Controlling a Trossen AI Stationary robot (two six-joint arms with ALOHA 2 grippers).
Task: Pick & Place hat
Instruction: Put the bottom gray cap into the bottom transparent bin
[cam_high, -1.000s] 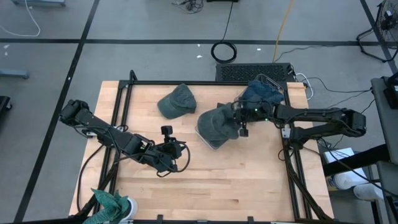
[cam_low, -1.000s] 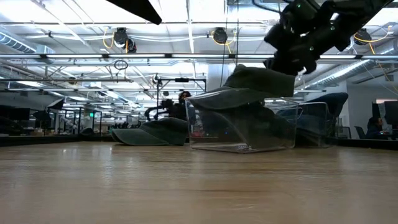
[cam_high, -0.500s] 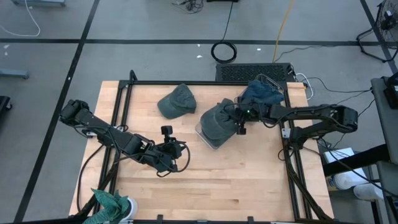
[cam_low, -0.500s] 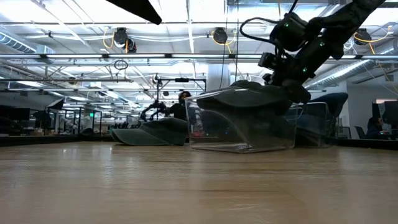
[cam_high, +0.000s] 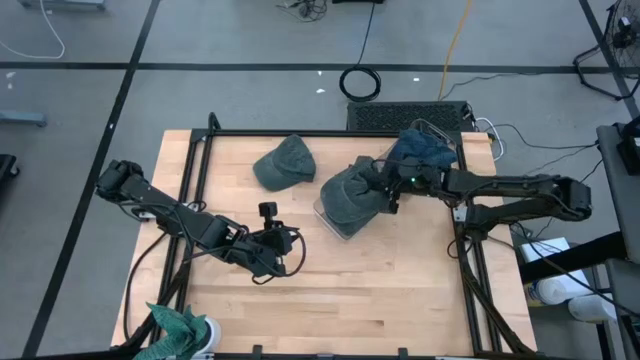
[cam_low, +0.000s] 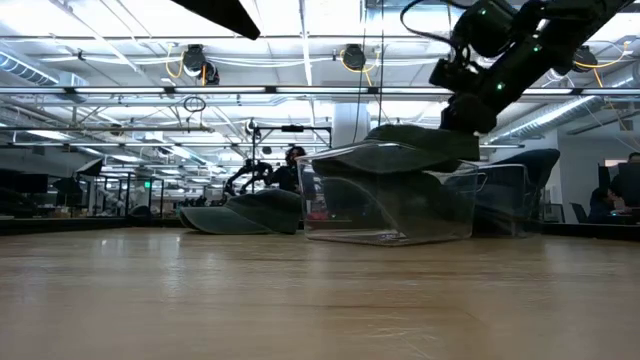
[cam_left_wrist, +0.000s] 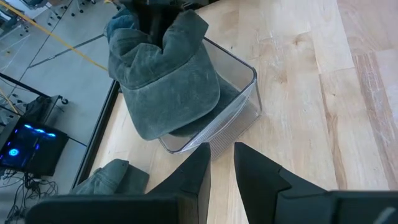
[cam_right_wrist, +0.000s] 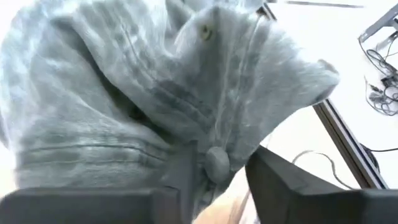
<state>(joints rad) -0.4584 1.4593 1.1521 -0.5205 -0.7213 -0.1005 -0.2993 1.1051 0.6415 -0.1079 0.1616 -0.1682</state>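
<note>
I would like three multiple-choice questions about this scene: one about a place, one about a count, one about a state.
1. Where does the hat at the right gripper lie?
A. on top of the clear box
B. on the floor
C. under the left arm

2. How many hats lie flat on the bare table?
A. none
B. one
C. three

3. How is the left gripper?
A. holding a hat
B. holding nothing, away from the box
C. inside the box

Answers: 1 A, the hat sits across the box's rim. 2 B, only the second hat lies on the wood. 3 B, its fingers have nothing between them.
</note>
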